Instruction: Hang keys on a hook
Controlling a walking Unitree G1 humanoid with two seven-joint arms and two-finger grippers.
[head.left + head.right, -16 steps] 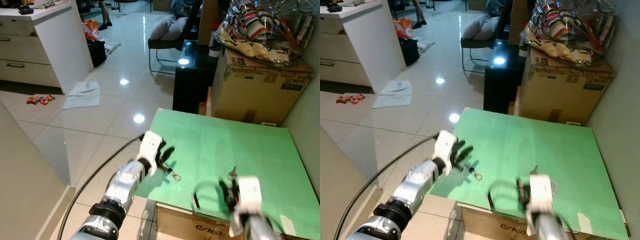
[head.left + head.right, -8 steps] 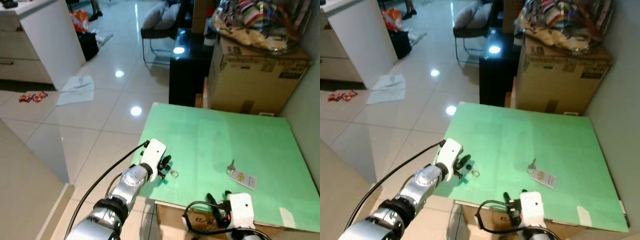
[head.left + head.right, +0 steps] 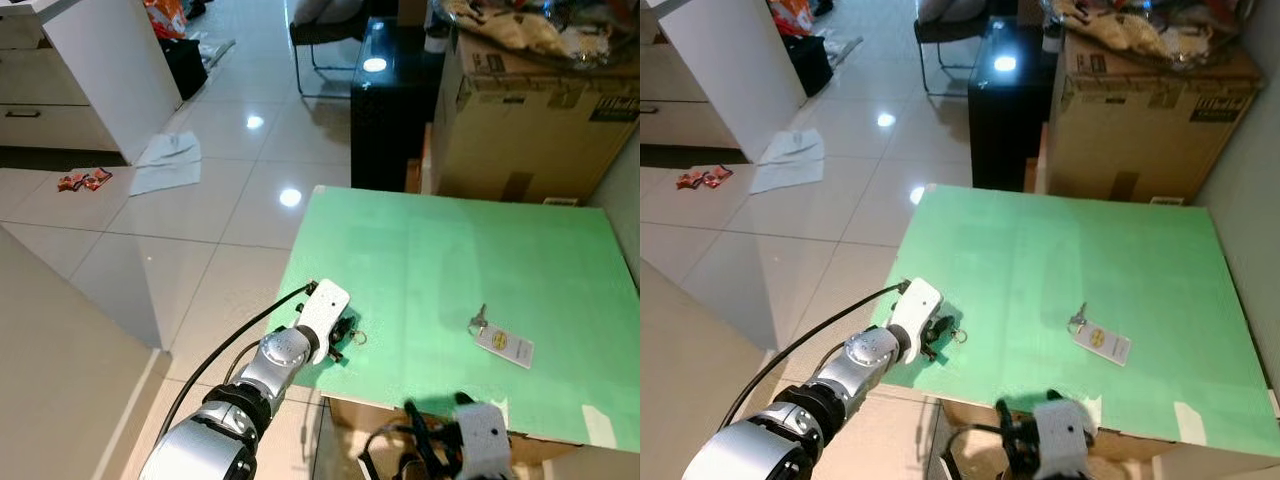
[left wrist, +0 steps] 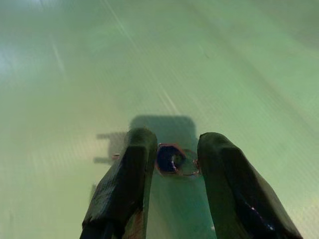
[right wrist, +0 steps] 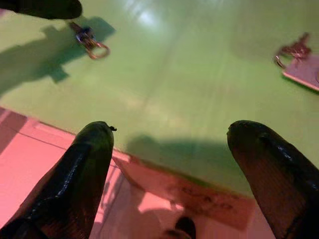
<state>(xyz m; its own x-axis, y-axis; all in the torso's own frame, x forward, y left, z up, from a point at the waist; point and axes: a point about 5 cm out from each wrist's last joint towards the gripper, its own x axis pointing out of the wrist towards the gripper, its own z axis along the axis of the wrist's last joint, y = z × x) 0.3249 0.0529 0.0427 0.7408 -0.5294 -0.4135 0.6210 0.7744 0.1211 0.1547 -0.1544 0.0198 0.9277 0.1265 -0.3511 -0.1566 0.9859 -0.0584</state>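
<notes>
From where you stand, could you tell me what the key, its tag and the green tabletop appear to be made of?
The key looks like metal, small and dull grey with a faint glint. Its tag seems to be white plastic or laminated card, flat with a yellowish mark; the pictures leave that open. The green tabletop looks like a matte painted or laminated board, smooth with soft reflections, resting on a cardboard box.

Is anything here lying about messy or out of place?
Yes, on the floor: a crumpled pale cloth lies by the white cabinet, with small red scraps nearby. On the green table, the keys with a tag lie loose, apart from the small hook piece that the left gripper straddles.
</notes>
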